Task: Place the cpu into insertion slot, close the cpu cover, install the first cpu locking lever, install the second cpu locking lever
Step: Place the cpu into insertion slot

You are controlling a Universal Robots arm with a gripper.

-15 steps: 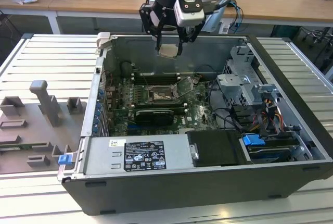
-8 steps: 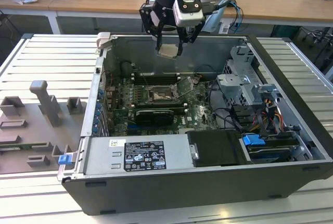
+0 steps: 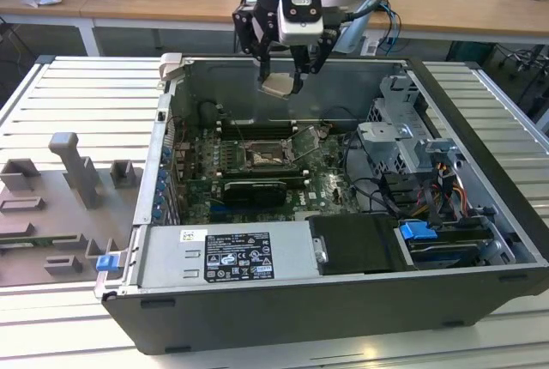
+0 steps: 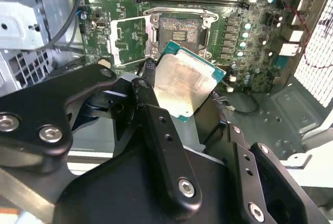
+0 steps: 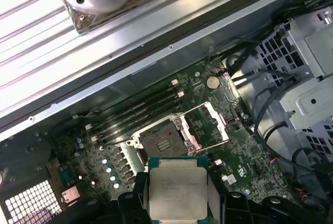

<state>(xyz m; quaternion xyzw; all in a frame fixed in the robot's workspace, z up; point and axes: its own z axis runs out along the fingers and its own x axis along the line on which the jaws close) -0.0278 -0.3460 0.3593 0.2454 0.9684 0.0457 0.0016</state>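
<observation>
Silvery-beige cpu (image 5: 177,190) pinched by opposite edges in gripper (image 3: 282,79), metal top up, slightly tilted, well above uncovered insertion slot (image 3: 262,156).

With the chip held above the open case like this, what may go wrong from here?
1. The cpu looks tilted in the tool, so it may meet the insertion slot at an angle and harm it.
2. The cpu cover stands open beside the slot; the wide tool may bump it.
</observation>
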